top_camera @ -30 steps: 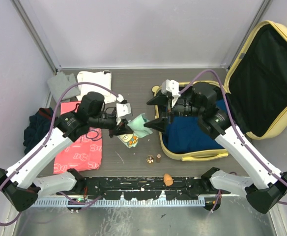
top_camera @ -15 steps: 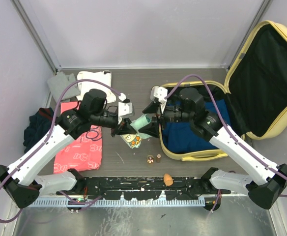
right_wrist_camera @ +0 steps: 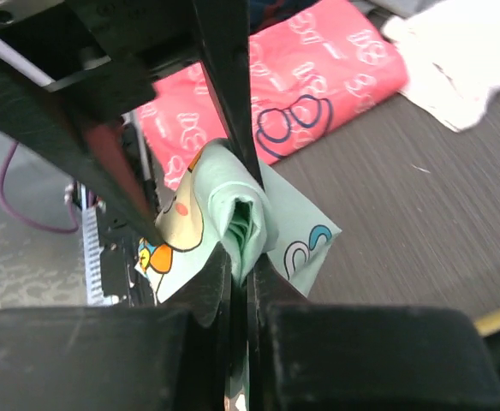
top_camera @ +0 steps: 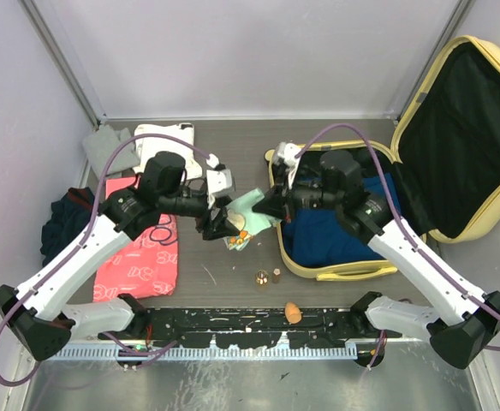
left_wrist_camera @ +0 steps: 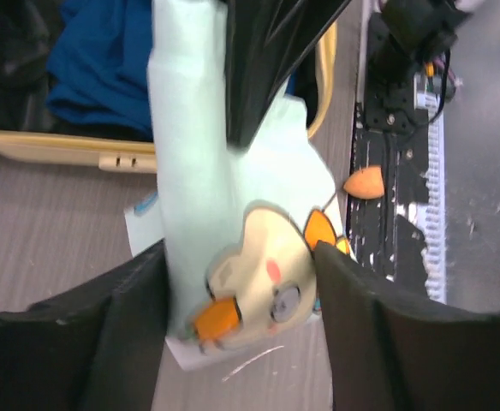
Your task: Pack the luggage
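We're seeing the large pale yellow hard-shell suitcase (top_camera: 344, 272) lying open on the right side of the table (top_camera: 233, 154), lid standing back at far right, a blue garment (top_camera: 327, 235) already sitting in the base. Just left of its rim the two arms are meeting over a mint-green cartoon-print cloth (top_camera: 247, 208). Change over the last second: the right gripper (top_camera: 265, 204) was hanging wide open beside the suitcase and is now clamping onto the cloth. The left gripper (top_camera: 218, 224), which was pinching it, is letting go, jaws now apart. We're reading this as a handover going through, the cloth passing to the arm nearer the luggage. The remaining move is probably carrying it over the rim onto the blue garment. Risk: a loose fold snagging on the left fingers as the arms are separating. The top view is giving layout only, since how far each set of jaws is open is hard to read there. The right wrist view is filling that in: jaws closing tight on a rolled fold of the cloth, a red printed fabric (right_wrist_camera: 301, 77) lying behind. The left wrist view is showing its own fingers (left_wrist_camera: 70, 342) standing apart on either side of the cloth, plus a small orange object (left_wrist_camera: 366, 181) lying beyond it.
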